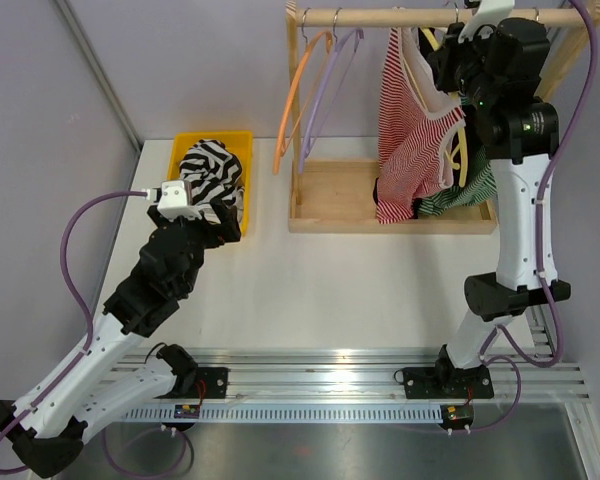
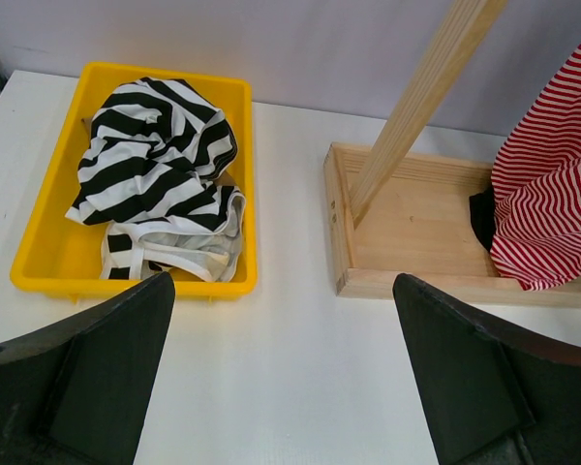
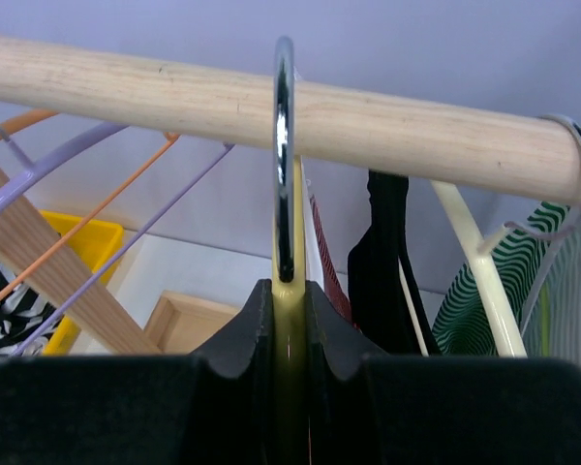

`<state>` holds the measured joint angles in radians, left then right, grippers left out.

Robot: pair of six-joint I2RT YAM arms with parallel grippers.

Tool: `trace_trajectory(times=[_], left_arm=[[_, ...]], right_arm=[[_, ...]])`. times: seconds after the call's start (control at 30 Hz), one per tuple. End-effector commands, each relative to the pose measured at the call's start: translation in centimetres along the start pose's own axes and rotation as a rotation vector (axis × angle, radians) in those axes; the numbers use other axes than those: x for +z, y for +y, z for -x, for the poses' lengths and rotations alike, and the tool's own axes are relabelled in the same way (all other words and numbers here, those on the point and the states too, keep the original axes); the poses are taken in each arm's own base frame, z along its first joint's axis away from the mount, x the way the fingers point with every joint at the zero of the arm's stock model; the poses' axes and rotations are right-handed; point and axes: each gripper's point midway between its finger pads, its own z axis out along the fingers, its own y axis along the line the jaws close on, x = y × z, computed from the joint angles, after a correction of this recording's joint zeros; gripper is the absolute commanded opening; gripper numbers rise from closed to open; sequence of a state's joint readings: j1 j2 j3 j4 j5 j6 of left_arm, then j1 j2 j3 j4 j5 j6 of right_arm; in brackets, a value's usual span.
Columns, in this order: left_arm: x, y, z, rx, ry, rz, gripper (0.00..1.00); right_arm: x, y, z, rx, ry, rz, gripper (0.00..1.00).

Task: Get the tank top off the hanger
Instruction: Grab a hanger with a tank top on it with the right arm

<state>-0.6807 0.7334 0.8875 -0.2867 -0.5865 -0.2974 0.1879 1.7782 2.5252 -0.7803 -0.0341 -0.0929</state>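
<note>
Tank top [image 1: 410, 140] on hanger [image 3: 289, 232], right pincer [image 3: 289, 302] raised, clamping it, left pincer [image 2: 283, 291] low, spread

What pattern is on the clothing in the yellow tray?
Black and white stripes; the garment in the tray shows best in the left wrist view.

Under the wooden rail [image 1: 430, 17], the widest gap lies between the purple hanger [image 1: 318, 100] and the red-striped tank top [image 1: 410, 150]; a gripper could pass there down to the rack base [image 1: 330, 195]. Left of that gap, the orange hanger [image 1: 290, 100] hangs close beside the purple one. Toward the rail's right end things crowd: the pale yellow hanger [image 3: 290, 368], pinched at its neck by the right gripper [image 3: 289, 300], then a black garment [image 3: 387, 242] and a green-striped one [image 3: 474, 300], which seem to touch. The table [image 1: 380, 290] in front of the rail lies open.
</note>
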Motion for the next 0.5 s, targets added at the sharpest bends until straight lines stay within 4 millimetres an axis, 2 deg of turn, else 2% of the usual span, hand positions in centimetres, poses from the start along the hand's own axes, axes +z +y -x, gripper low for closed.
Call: trace_trajectory(times=[0.0, 0.07, 0.1, 0.13, 0.17, 0.2, 0.23, 0.27, 0.3, 0.33, 0.37, 0.4, 0.43, 0.47], left_arm=[[-0.5, -0.4, 0.7, -0.04, -0.021, -0.029, 0.99], [-0.6, -0.5, 0.5, -0.046, -0.017, -0.034, 0.99], [-0.6, -0.5, 0.4, -0.052, -0.015, -0.038, 0.99], [-0.7, -0.6, 0.3, -0.053, -0.011, -0.043, 0.99], [-0.7, -0.7, 0.2, -0.059, -0.01, -0.048, 0.99], [-0.7, -0.7, 0.0, -0.06, -0.002, -0.05, 0.99], [-0.7, -0.9, 0.0, -0.061, 0.002, -0.063, 0.99], [-0.7, -1.1, -0.1, -0.064, 0.006, -0.07, 0.99], [-0.8, -1.2, -0.2, -0.069, 0.01, -0.075, 0.99], [-0.8, -1.4, -0.3, -0.069, 0.016, -0.089, 0.99], [-0.9, -1.6, -0.3, -0.075, 0.016, -0.099, 0.99], [-0.9, -1.7, -0.5, -0.079, 0.018, -0.107, 0.99], [-0.9, -2.1, -0.6, -0.082, 0.021, -0.125, 0.99], [-0.9, -2.2, -0.7, -0.086, 0.023, -0.133, 0.99]], right_arm=[[-4.1, 0.7, 5.6, -0.007, -0.171, 0.03, 0.0], [-4.7, 1.0, 4.2, -0.003, -0.133, 0.033, 0.0], [-6.4, 1.0, 4.8, -0.003, -0.154, 0.023, 0.0], [-5.5, 1.2, 2.3, 0.004, -0.104, 0.023, 0.0], [-6.1, 1.5, 1.7, 0.009, -0.1, 0.027, 0.0], [-8.4, 1.6, 2.6, 0.014, -0.141, 0.026, 0.0], [-7.9, 1.7, 0.2, 0.025, -0.099, 0.025, 0.0], [-8.5, 1.8, -0.4, 0.031, -0.092, 0.025, 0.0], [-10.2, 2.0, 0.0, 0.036, -0.11, 0.026, 0.0], [-10.2, 2.2, -2.1, 0.044, -0.059, 0.03, 0.0], [-10.7, 2.4, -2.7, 0.047, -0.049, 0.034, 0.0], [-12.3, 2.9, -2.5, 0.05, -0.063, 0.052, 0.0], [-12.3, 2.8, -4.3, 0.059, -0.025, 0.034, 0.0], [-13.0, 3.0, -4.7, 0.066, -0.018, 0.037, 0.0]])
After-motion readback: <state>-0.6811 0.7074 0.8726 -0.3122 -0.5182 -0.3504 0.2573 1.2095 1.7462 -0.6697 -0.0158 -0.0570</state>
